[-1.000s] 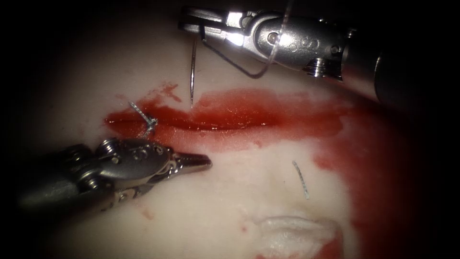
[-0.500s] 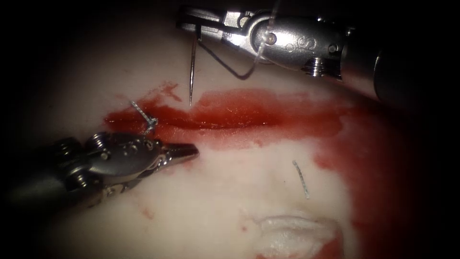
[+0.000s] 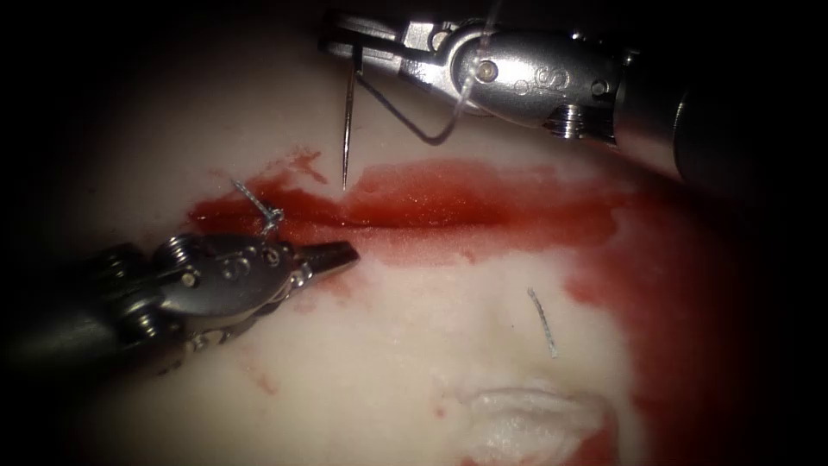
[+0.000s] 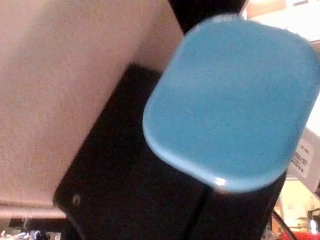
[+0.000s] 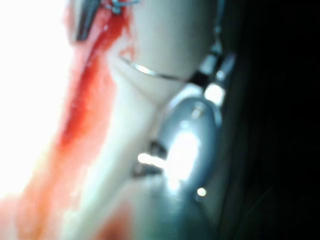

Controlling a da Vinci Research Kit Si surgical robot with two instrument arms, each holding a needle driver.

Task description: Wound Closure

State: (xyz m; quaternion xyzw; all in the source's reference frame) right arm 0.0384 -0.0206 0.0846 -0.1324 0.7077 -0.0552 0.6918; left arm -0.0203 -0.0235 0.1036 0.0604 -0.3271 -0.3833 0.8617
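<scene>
Right gripper [image 3: 358, 47] clamps needle [image 3: 346, 129] near its tail, tip poised above cut [image 3: 405, 220]; left gripper [image 3: 332, 256] closed, empty; steady perpendicular entry advisable.

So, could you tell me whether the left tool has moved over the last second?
Yes: the left tool has drawn back leftward and slightly up toward the cut.
</scene>
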